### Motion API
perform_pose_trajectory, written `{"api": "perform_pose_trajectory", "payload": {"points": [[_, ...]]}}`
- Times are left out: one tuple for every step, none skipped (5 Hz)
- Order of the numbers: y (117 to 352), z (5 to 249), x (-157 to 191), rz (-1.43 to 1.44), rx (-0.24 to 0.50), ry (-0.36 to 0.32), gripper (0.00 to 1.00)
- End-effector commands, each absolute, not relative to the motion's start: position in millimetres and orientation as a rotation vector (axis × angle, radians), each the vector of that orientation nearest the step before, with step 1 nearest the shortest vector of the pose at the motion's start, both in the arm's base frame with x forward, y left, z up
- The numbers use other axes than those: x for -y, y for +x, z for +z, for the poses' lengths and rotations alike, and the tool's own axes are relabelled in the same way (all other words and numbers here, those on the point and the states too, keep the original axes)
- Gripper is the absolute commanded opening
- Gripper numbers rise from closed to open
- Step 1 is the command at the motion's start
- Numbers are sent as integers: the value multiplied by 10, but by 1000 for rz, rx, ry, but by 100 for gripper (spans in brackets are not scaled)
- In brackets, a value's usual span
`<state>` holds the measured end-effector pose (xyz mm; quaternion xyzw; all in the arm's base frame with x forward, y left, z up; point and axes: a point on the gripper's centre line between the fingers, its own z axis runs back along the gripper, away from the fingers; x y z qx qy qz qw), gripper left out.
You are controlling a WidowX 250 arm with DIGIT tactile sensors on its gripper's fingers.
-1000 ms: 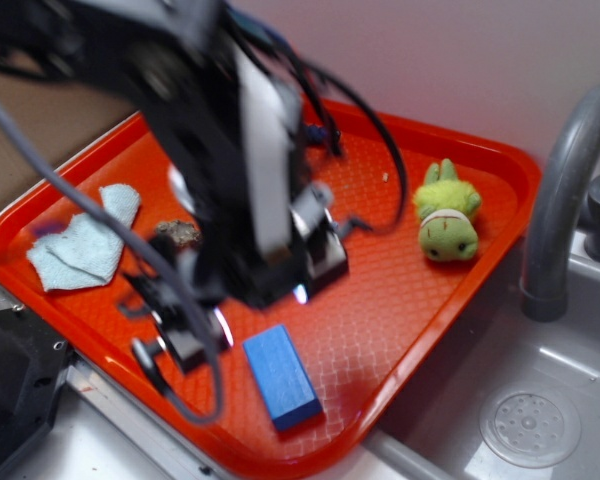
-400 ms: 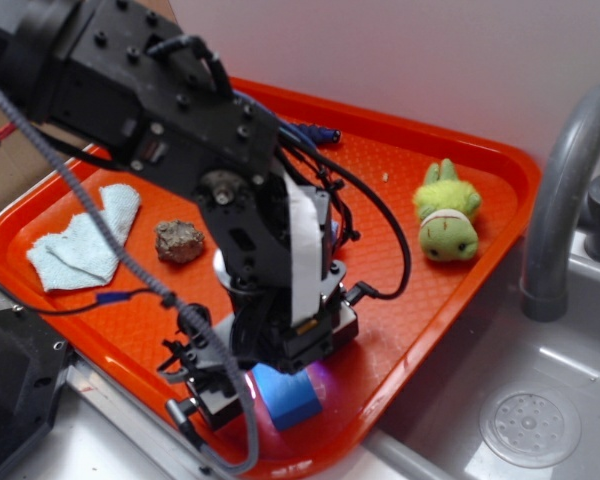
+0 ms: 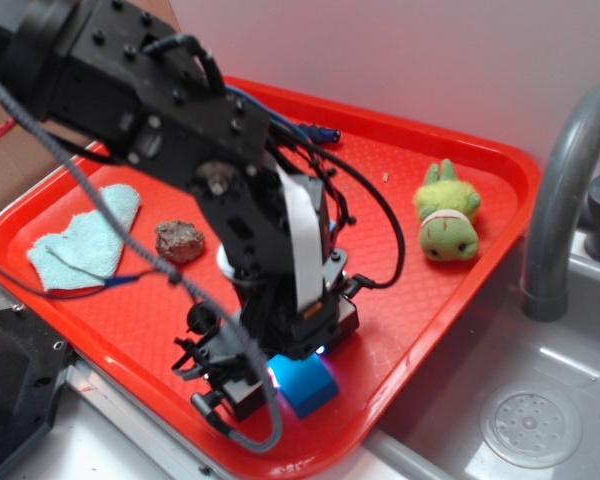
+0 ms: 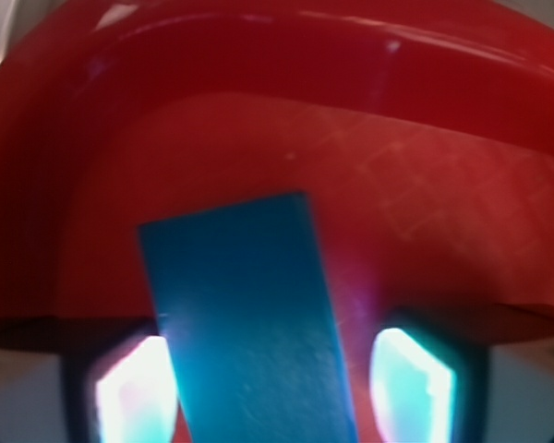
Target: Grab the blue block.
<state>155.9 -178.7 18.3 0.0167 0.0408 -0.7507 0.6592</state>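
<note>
The blue block (image 3: pixel 307 384) is a smooth blue bar lying on the red tray (image 3: pixel 460 290) near its front edge. Only its near end shows in the exterior view, under the arm. In the wrist view the blue block (image 4: pixel 249 323) runs up the middle of the picture between my two glowing fingertips (image 4: pixel 134 392). My gripper (image 3: pixel 280 372) is low over the block and open, with one finger on each side. The left fingertip is close against the block's side. A gap shows between the block and the right fingertip.
A green plush toy (image 3: pixel 446 222) lies at the tray's back right. A light blue cloth (image 3: pixel 80 245) and a brown lump (image 3: pixel 179 240) lie at the left. A grey faucet (image 3: pixel 565 190) and a sink (image 3: pixel 530 425) are at the right. The tray rim (image 4: pixel 286 55) curves just past the block.
My gripper has come down to the block at the front edge. It has shifted a little sideways since 0.4 s ago. The block's far end is now hidden.
</note>
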Motion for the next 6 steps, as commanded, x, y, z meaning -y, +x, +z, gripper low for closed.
{"api": "perform_pose_trajectory", "payload": {"points": [[1434,223,1560,-1513,-220,116,0],[1552,691,1324,-1264,-94,116,0],[1642,1091,1195,-1014,-58,85,0],[1616,1296,1066,-765,-74,66,0],[1619,1520,987,-516,-77,43,0],[1683,1871,1046,-269,-47,-48,0]]}}
